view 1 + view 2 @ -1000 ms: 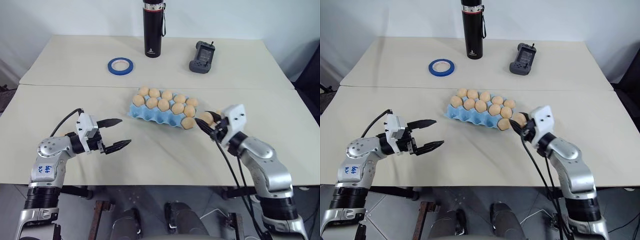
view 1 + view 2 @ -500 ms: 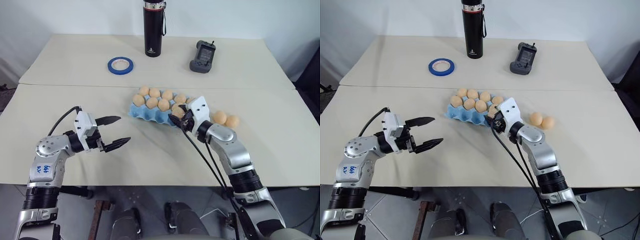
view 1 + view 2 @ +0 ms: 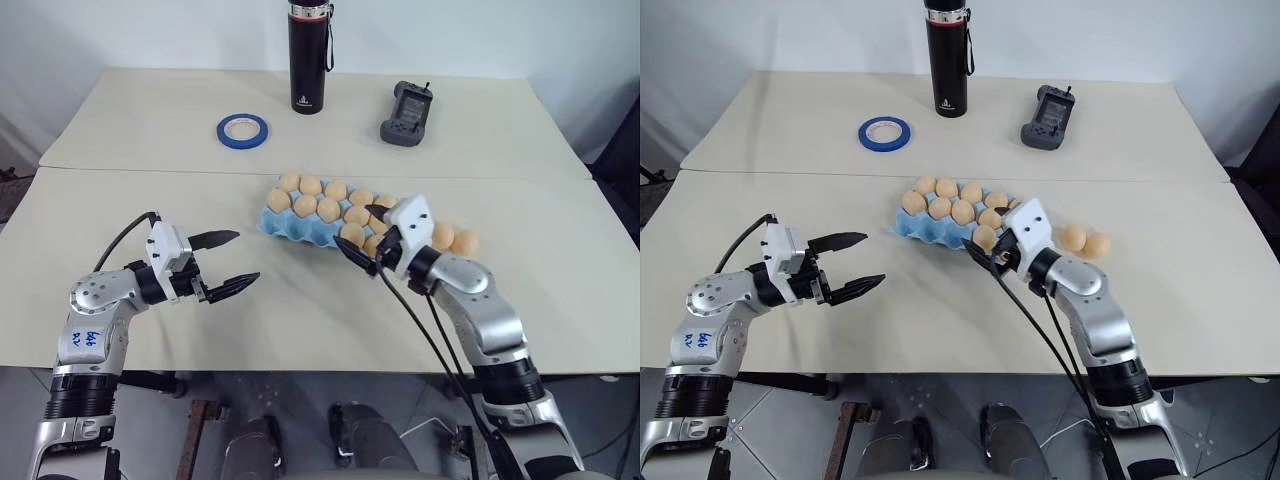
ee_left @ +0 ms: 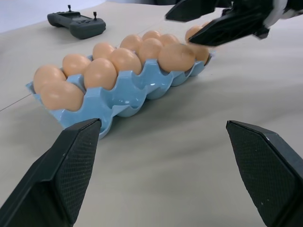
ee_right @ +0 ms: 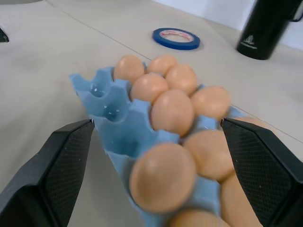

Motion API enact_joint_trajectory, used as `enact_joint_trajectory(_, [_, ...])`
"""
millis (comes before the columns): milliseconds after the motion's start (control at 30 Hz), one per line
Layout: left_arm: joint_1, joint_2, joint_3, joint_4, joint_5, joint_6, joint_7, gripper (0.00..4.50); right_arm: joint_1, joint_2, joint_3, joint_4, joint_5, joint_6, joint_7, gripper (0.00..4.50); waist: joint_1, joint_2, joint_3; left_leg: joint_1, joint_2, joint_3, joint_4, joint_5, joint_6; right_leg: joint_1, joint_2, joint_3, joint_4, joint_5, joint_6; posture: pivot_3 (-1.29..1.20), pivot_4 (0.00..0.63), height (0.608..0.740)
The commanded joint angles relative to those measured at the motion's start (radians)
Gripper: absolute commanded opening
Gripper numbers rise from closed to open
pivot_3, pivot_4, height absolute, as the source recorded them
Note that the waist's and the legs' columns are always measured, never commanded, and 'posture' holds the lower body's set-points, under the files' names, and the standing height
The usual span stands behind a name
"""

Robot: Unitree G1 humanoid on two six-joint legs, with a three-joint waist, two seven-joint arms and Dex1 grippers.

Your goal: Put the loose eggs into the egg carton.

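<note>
Your right gripper stands open and empty over the near right end of the carton, one finger on each side of an egg that sits in a front cup there. The left gripper is open too, empty, hovering above the table well to the left of the carton.

Two eggs lie loose: one just beyond your right wrist and another touching it on its right, both on the bare table just off the carton's right end. Three front cups at the carton's left end look empty in the right wrist view.

Judge the eggs as light, smooth and round, so they will roll at a nudge and slip out of a grip taken off centre. Close across the widest part, fingers on opposite sides, and squeeze no harder than needed; a shell may crack. Because the two touch, take the nearer one from above so the fingers do not knock its neighbour away.

The carton looks light and may slide if you push an egg in sideways, so lower each egg straight down into its cup.
</note>
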Motion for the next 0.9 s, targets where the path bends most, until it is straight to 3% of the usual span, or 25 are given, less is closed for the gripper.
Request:
enact_joint_trajectory(33, [-0.012, 0.006, 0.022, 0.017, -0.009, -0.027, -0.005, 4.5, 0.084, -0.061, -0.099, -0.145, 0.087, 0.052, 0.034, 4.49, 0.001, 0.0, 0.0, 0.0, 0.0, 0.0, 0.0, 0.0, 0.0, 0.0, 0.0, 0.0, 0.0, 0.0, 0.0, 0.0, 0.15, 0.74])
enact_joint_trajectory(400, [-0.04, 0.009, 0.017, 0.079, -0.006, -0.056, -0.022, 4.5, 0.31, -0.201, -0.376, -0.113, 0.126, 0.001, 0.03, 4.49, -0.001, 0.0, 0.0, 0.001, 0.0, 0.0, 0.0, 0.0, 0.001, 0.0, 0.0, 0.0, 0.0, 0.0, 0.0, 0.0, 0.15, 0.74])
enact_joint_trajectory(633, [-0.048, 0.011, 0.018, 0.097, -0.002, -0.068, -0.026, 4.5, 0.304, -0.211, -0.396, -0.023, 0.096, -0.057, 0.009, 4.49, -0.002, 0.0, 0.0, 0.002, 0.0, 0.0, 0.0, 0.0, 0.0, 0.001, 0.001, 0.0, 0.0, 0.0, 0.0, 0.0, 0.15, 0.74])
enact_joint_trajectory(900, [-0.049, 0.014, 0.019, 0.094, -0.002, -0.068, -0.02, 4.5, 0.192, -0.198, -0.356, 0.171, 0.025, -0.124, -0.048, 4.49, -0.001, 0.0, 0.0, 0.002, 0.0, 0.0, 0.0, 0.0, 0.0, 0.001, 0.0, 0.001, 0.0, 0.0, 0.0, 0.0, 0.15, 0.74])
